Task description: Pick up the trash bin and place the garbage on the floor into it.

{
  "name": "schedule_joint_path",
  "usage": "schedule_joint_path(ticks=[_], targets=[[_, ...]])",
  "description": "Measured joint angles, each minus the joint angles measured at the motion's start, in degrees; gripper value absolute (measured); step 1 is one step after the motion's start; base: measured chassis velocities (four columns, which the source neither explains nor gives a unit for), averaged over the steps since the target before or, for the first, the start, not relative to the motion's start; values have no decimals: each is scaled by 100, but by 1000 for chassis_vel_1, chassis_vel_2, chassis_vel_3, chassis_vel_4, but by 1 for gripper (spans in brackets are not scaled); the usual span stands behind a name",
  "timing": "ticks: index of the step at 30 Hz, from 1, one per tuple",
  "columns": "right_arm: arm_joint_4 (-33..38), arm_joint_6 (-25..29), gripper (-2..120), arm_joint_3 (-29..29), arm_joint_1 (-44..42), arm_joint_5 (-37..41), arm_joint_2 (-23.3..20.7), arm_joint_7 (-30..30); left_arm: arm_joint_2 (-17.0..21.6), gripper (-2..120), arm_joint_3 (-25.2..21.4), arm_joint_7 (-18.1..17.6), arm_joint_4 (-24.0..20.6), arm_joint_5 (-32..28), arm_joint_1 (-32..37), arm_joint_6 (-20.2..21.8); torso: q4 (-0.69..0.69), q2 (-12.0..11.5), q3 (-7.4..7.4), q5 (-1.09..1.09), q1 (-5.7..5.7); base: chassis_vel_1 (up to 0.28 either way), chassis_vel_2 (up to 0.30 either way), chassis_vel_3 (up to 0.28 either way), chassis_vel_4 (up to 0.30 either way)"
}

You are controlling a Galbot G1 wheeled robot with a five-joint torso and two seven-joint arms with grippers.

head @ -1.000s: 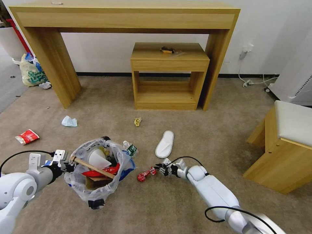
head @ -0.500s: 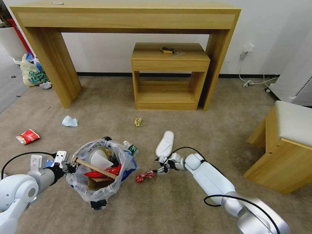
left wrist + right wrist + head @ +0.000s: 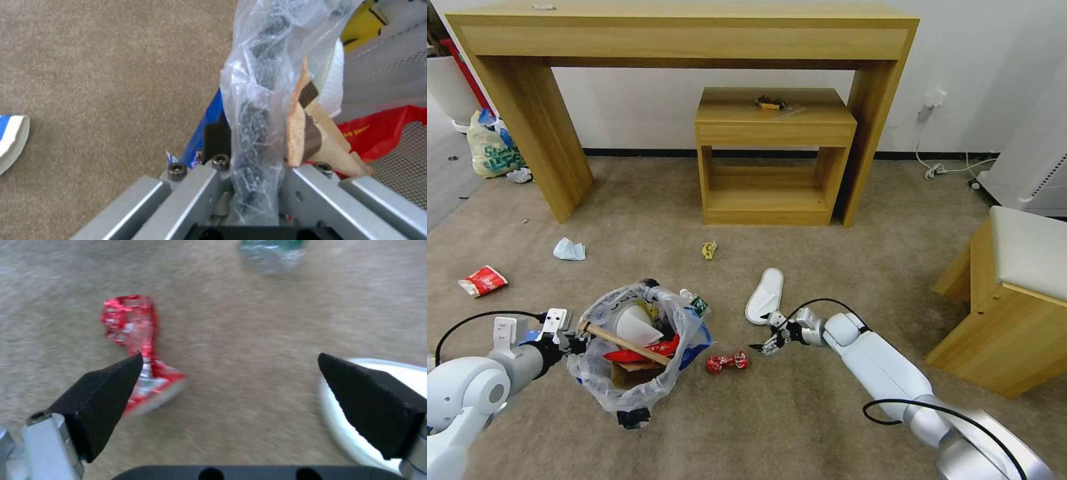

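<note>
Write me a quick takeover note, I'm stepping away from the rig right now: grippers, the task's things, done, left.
Left gripper: fingers shut on the trash bin rim.
Right gripper: fingers open, low over the carpet between the red wrapper and white slipper, holding nothing.
Done: bin holds cardboard, a stick and red packaging.
Left: wrapper, slipper, bottle, yellow scrap, tissue, red carton.

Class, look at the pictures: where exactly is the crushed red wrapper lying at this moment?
In the head view the crushed red wrapper lies on the carpet, between the trash bin on its left and the open right gripper, which hangs apart from it.
</note>
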Motion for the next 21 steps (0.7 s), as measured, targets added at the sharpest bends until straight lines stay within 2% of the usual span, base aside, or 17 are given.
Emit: schedule_joint_path(ticks=[2,8,9,10,12,21], targets=[[-95,-69,100,-318,78,115,35,-25,-19,0,21,13,14,27,-15,0,1,0,0,0,0,0,0,0,0],[-140,-109,100,-441,111,176,45,-28,-32,0,27,31,22,41,-23,0,-4,0,0,0,0,0,0,0,0],[-197,-205,100,-599,179,292,78,-47,-72,0,19,48,34,48,-32,0,-8,0,0,-1,0,0,0,0,0],[-197,-205,100,-599,179,292,78,-47,-72,0,19,48,34,48,-32,0,-8,0,0,-1,0,0,0,0,0],[-183,-366,100,-1018,327,475,149,-124,-117,0,-35,104,44,49,-27,0,-1,0,0,0,0,0,0,0,0],[-22,-419,100,-1095,419,516,163,-169,-107,0,-131,146,23,50,45,0,-4,0,0,-1,0,0,0,0,0]])
